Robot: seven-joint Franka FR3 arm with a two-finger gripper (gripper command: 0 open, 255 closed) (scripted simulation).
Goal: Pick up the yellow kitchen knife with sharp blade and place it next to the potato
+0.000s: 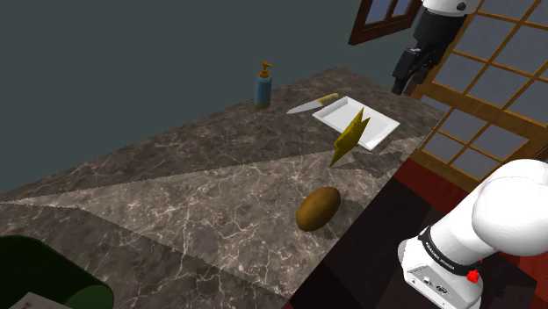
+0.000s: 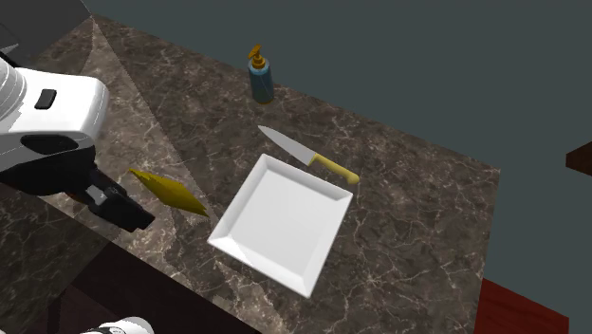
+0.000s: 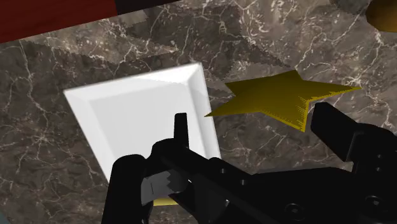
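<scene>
The knife (image 1: 312, 105) has a steel blade and a yellow handle; it lies on the marble counter between the soap bottle and the white plate, its handle at the plate's far corner (image 2: 308, 157). The brown potato (image 1: 318, 208) rests near the counter's front edge, well away from the knife. My black gripper (image 1: 403, 77) hangs high over the counter's edge, beyond the plate from the knife (image 2: 121, 209). In the wrist view its fingers (image 3: 181, 130) stand apart with nothing between them, so the gripper (image 3: 261, 137) is open above the plate and the star.
A white square plate (image 1: 378, 132) (image 2: 282, 220) (image 3: 127, 111) lies beside the knife. A yellow star-shaped object (image 1: 349, 138) (image 3: 286, 98) sits between plate and potato. A blue soap bottle (image 1: 262, 86) with an orange pump stands at the back. Wooden window frames (image 1: 492, 79) rise behind the arm.
</scene>
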